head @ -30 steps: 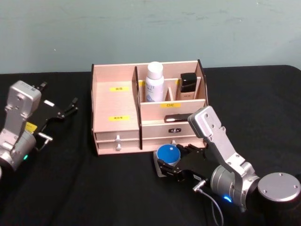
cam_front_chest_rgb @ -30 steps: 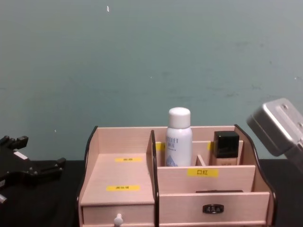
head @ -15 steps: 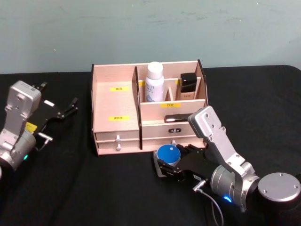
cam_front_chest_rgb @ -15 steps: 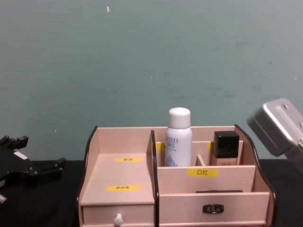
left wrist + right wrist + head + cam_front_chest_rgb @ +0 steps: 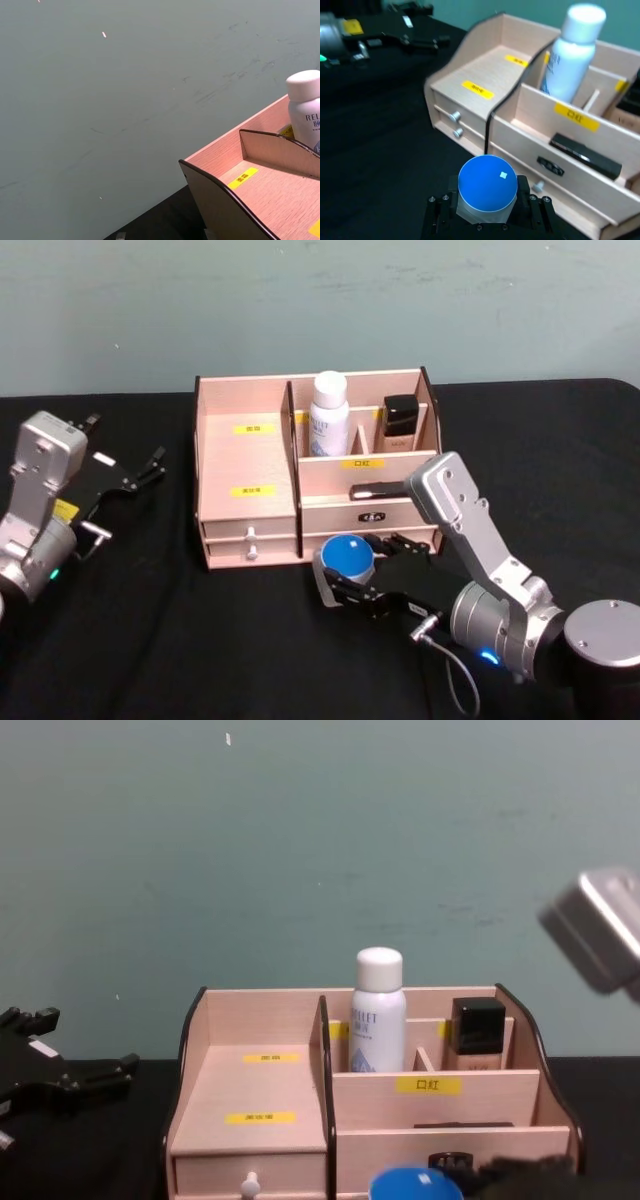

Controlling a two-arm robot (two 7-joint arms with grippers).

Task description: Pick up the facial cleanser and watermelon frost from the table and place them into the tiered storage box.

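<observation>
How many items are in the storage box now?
3: white bottle in the back middle compartment, black-capped bottle back right, dark flat item in the front right slot. Drawers may hide more. The blue-lidded jar is outside, in the right gripper.

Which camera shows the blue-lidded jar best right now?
The right wrist view: the blue-lidded jar sits centred, lid up, the right gripper shut on its sides. The head view shows it in front of the organiser; the chest view catches the lid's top at its lower edge. The left gripper is parked at far left.
</observation>
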